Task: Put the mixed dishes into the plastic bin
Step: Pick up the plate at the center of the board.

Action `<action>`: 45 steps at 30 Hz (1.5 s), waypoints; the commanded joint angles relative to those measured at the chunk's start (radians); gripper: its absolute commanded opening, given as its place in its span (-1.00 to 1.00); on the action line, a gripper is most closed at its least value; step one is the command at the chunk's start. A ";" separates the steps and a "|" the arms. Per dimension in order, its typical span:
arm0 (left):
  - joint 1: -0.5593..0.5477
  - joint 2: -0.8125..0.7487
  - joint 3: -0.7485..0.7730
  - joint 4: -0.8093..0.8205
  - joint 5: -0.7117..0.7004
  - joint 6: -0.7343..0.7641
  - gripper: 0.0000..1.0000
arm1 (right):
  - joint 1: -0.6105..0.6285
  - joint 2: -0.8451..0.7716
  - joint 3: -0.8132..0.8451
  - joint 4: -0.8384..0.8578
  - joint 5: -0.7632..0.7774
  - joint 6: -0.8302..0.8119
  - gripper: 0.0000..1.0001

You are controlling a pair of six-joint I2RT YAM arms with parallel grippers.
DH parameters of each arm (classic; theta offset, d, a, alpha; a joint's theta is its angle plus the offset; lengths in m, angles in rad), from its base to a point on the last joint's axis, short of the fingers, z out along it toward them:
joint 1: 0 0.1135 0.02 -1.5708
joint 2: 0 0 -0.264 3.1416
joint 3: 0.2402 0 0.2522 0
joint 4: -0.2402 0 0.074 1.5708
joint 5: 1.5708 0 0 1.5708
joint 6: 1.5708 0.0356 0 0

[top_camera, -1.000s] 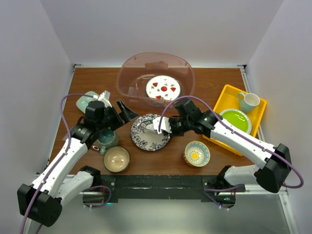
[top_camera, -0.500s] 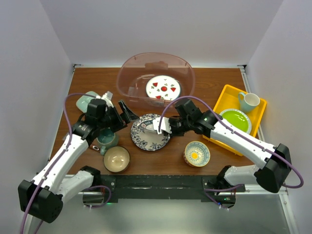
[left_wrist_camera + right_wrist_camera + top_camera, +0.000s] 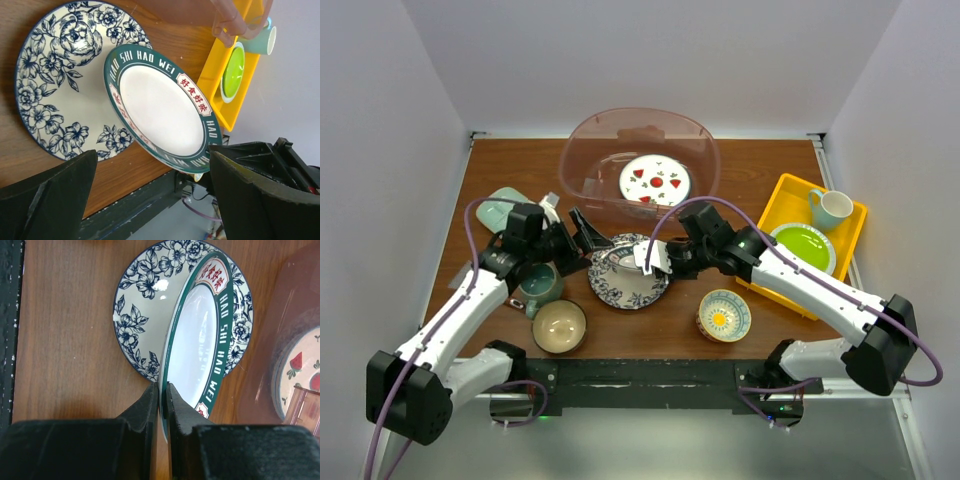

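Two plates matter here: a green-rimmed plate (image 3: 196,340) with a white centre, and the blue-patterned plate (image 3: 140,325) lying flat on the surface (image 3: 760,170) beneath it. The right gripper (image 3: 161,387) reaches in from the right of the blue-patterned plate. Its jaws are pressed together on the green-rimmed plate's edge, pinching it so that it stands tilted over the blue-patterned plate. Whether its lower edge touches the blue-patterned plate cannot be told.

The left gripper (image 3: 585,235) hangs just left of the blue-patterned plate, jaws spread wide and holding nothing. In the left wrist view the tilted plate sits straight ahead between the two fingers.

The plastic bin (image 3: 582,190) stands just beyond the blue-patterned plate, with the white plate with red fruit marks (image 3: 655,181) already inside.

The right arm has the grip, so the next move likely turns on the bin lying directly beyond the pinched plate. That plate has to rise over the bin's near wall. The left jaws look placed to take its free rim if a handover is meant.
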 commanded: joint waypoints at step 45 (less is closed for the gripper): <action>0.038 -0.098 -0.076 0.183 0.167 -0.057 -1.00 | -0.025 -0.076 0.136 -0.176 -0.236 -0.122 0.51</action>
